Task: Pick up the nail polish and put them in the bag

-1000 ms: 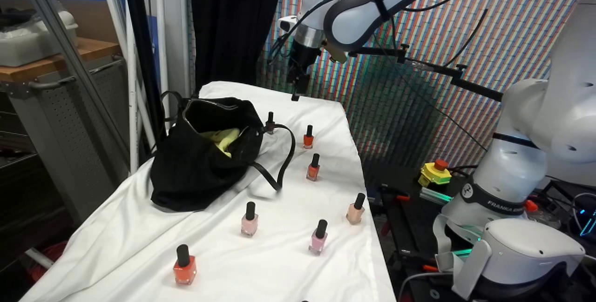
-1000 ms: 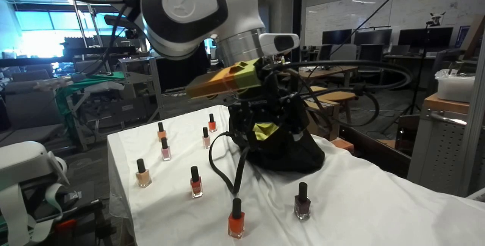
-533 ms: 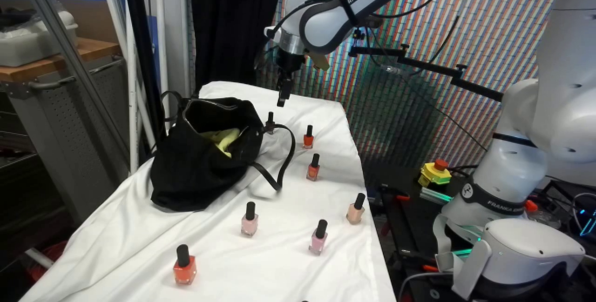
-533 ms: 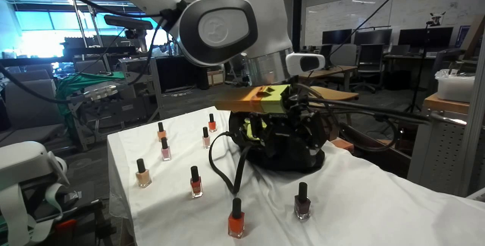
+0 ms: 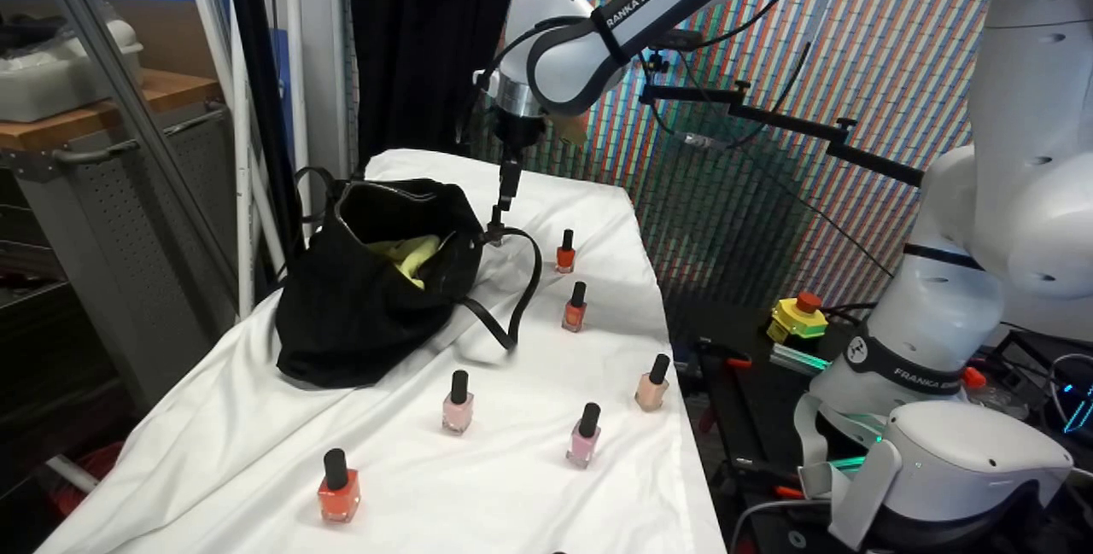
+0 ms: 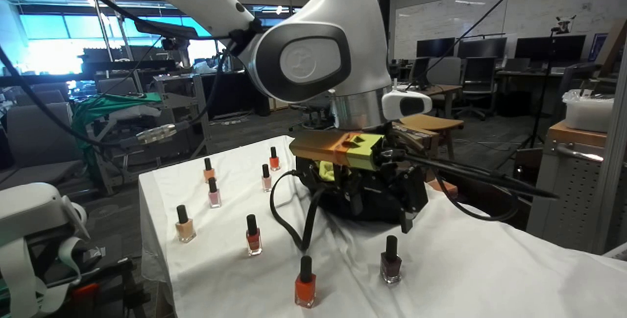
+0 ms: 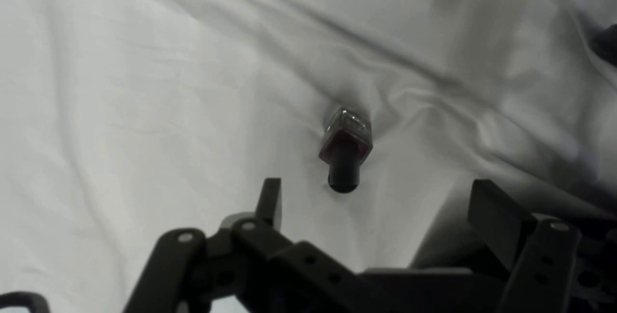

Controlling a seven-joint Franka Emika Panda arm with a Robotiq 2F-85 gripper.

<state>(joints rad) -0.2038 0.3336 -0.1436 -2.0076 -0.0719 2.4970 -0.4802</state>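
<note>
Nail polish bottles [image 6: 253, 237], eight I see, all await the bag [image 5: 359, 319], the dark one [image 7: 345, 151] at wrist-view eleven o'clock from my spread fingers [image 7: 496, 219].

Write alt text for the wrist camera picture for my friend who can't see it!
A dark nail polish bottle with a black cap stands on wrinkled white cloth. The open gripper, holding nothing, shows along the bottom.

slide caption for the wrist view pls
Open gripper hovers near an upright, dark nail polish bottle on white cloth.
</note>
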